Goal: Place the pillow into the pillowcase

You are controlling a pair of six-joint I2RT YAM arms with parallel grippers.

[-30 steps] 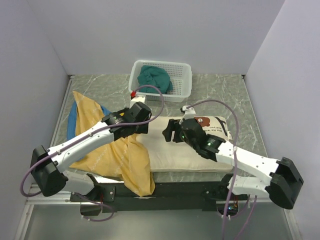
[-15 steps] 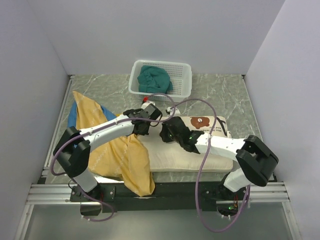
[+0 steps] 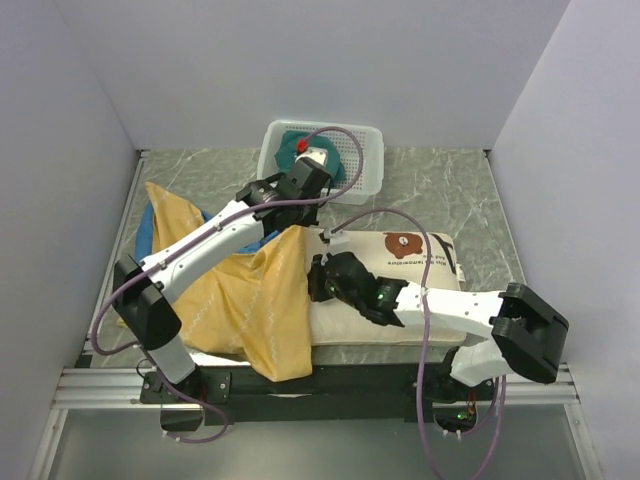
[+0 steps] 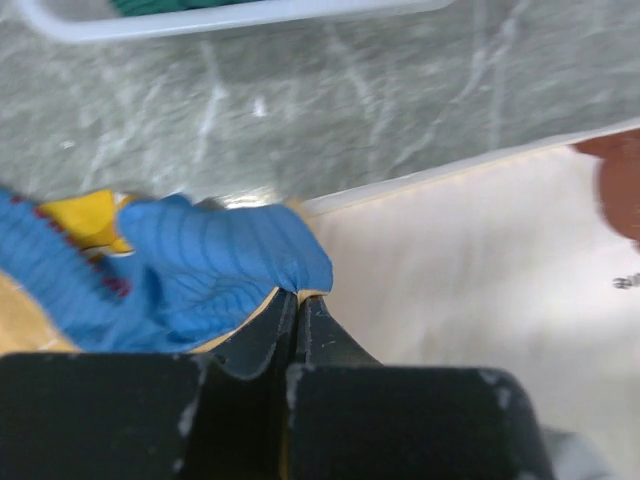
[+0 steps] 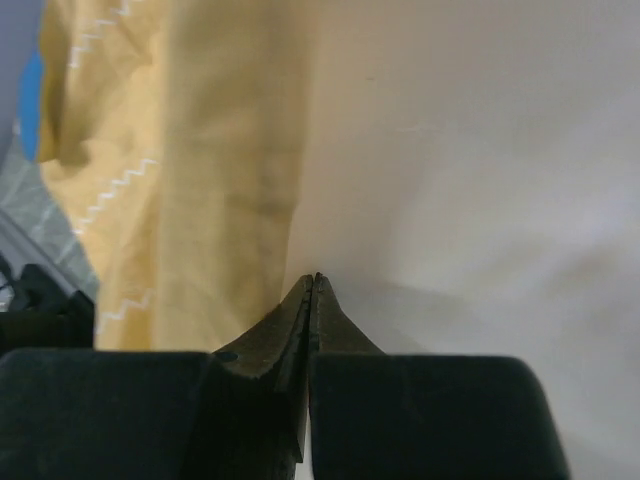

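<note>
The cream pillow (image 3: 365,245) with its bear face lies on the table right of centre. The mustard pillowcase (image 3: 240,300) is spread on the left, and its right edge is lifted over the pillow's left end. My left gripper (image 3: 292,222) is shut on that raised edge near the pillow's far left corner. In the left wrist view, yellow hem shows between the shut jaws of the left gripper (image 4: 298,295), with blue pillowcase (image 4: 200,270) bunched beside them and the pillow (image 4: 480,260) beyond. My right gripper (image 5: 315,278) is shut at the pillowcase (image 5: 200,180) edge, over the pillow (image 5: 480,150).
A white basket (image 3: 368,170) holding a teal cloth (image 3: 290,150) stands at the back of the table, just behind my left wrist. Its rim (image 4: 200,18) shows at the top of the left wrist view. Walls enclose the table on three sides.
Both grippers have shut from open. The left arm has lifted the pillowcase edge toward the basket. The yellow cloth now overlaps the pillow's left end. The right gripper has moved nearer and left.
</note>
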